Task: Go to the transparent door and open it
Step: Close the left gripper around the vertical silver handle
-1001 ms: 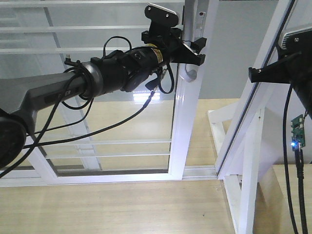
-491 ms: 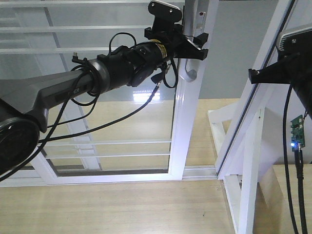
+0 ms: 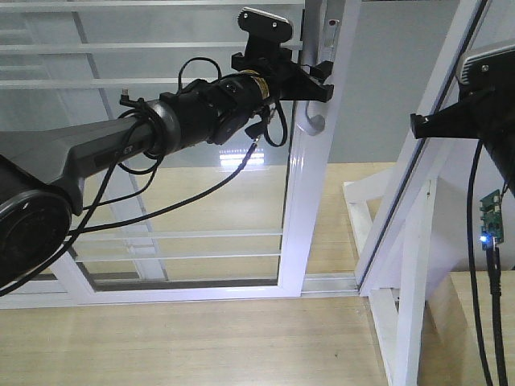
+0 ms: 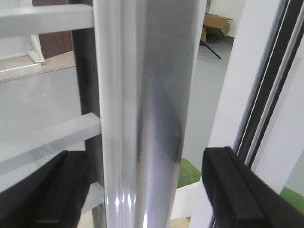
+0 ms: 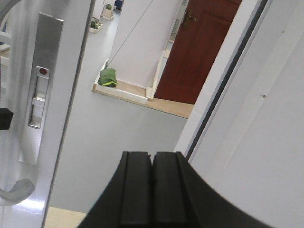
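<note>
the transparent door (image 3: 310, 225) took up most of the view, standing upright on its track over the wood floor (image 3: 201, 338), glass with thin horizontal bars and a glossy white frame. just to its right stood a slanted white post (image 3: 398, 217) with wooden braces, a bit apart from the door's edge. the left arm (image 3: 96, 153) reached across in front of the glass, up to the top of the door's right side. the left gripper (image 4: 147, 190) was spread wide there, with the grey handle (image 4: 142, 118) running straight down between its two black fingers (image 4: 237, 190). couldn't tell whether either finger was touching it. the right gripper (image 5: 152, 180) hung over by the slanted post, fingers pressed flat together on nothing. smallest bit: a silver latch plate (image 5: 40, 95) on the door's edge, right above the handle's curved lower end.
</note>
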Tool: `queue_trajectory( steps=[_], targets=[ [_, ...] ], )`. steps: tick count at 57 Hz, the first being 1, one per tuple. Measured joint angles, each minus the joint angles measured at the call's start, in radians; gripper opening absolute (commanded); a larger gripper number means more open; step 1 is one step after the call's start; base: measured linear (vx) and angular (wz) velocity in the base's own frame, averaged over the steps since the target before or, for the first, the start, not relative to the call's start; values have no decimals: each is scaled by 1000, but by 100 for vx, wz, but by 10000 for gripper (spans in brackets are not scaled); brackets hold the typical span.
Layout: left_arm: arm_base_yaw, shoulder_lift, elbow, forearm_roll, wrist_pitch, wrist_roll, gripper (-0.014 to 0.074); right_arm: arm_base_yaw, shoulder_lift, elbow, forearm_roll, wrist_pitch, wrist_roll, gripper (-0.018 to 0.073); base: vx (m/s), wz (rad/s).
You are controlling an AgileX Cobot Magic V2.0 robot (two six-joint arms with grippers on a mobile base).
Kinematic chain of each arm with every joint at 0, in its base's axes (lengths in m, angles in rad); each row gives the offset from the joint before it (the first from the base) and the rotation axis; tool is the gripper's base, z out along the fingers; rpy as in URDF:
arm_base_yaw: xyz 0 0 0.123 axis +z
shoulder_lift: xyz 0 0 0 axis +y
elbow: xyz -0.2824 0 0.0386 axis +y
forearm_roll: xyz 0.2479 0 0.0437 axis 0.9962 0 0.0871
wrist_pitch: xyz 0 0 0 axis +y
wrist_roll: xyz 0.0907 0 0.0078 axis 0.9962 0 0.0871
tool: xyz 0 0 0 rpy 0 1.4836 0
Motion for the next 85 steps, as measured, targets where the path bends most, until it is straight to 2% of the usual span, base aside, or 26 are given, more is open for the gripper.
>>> queue_trajectory(
  steps=[27, 48, 52, 56, 67, 71, 85],
  targets=[
    [0, 11, -7, -4, -28, 0, 585, 0, 0, 0, 13, 1, 0, -2, 0, 0],
    [0, 37, -59, -23, 10, -2, 566, 0, 0, 0, 35, 15, -4, -2, 0, 0],
    [0, 37, -59, -23, 10, -2, 517, 0, 0, 0, 35, 16, -4, -2, 0, 0],
    [-1, 37, -59, -23, 11, -2, 430, 0, 0, 0, 35, 16, -4, -2, 0, 0],
    [-13, 37, -59, -22, 15, 1, 89, 0, 0, 0, 36, 16, -4, -2, 0, 0],
    [-14, 37, -59, -18, 12, 1, -10, 0, 0, 0, 37, 16, -4, -2, 0, 0],
    [-17, 33, -63, -18, 43, 4, -3, 0, 0, 0, 38, 16, -4, -2, 0, 0]
  ],
)
